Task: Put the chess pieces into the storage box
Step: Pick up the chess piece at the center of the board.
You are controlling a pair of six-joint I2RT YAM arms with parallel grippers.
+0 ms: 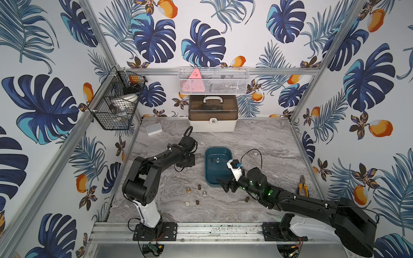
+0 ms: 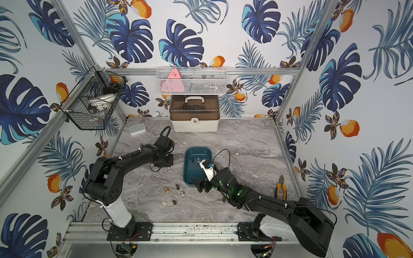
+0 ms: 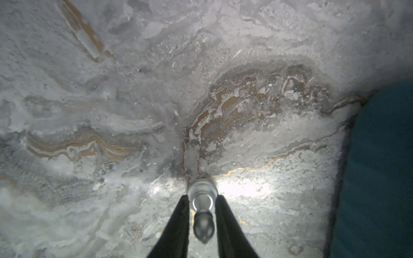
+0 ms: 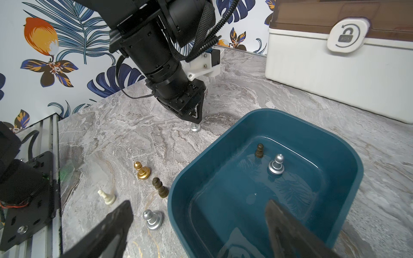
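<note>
1. Nearest the robot, at 7 o'clock from the storage box (image 1: 218, 148), loose chess pieces stand on the marble-look table (image 1: 257, 143). They are a gold one (image 4: 141, 170), two dark ones (image 4: 160, 187), a whitish one (image 4: 107, 196) and a silver one (image 4: 152, 220).
2. They look small, rigid, light and glossy, so probably slippery. The narrow neck above the round base seems the best hold.
3. The right gripper (image 1: 225, 185) hovers at the box's near end with its fingers spread wide and empty.
4. The box is a smooth teal plastic tray with rounded corners. It holds a dark piece (image 4: 259, 150) and a silver piece (image 4: 276, 165), both upright.
5. At 9 o'clock from the box, the left gripper (image 3: 202, 196) has its fingers narrowed against a silver pawn (image 3: 203, 224) that stands on the table.
</note>
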